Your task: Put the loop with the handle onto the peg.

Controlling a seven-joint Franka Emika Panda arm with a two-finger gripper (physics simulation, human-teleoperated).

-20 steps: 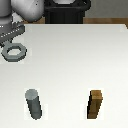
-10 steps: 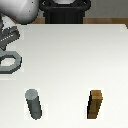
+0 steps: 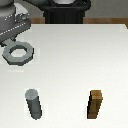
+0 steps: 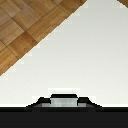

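Grey loop [image 3: 17, 53], dark-grey peg [image 3: 34, 104], brown block [image 3: 96, 104].

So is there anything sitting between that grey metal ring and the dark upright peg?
No. In the exterior view, only bare white table separates the loop with the handle from the peg.

Flat grey loop with the handle [image 3: 17, 52], far on the exterior view's left. Dark grey round peg [image 3: 34, 104], upright, nearer, well apart.
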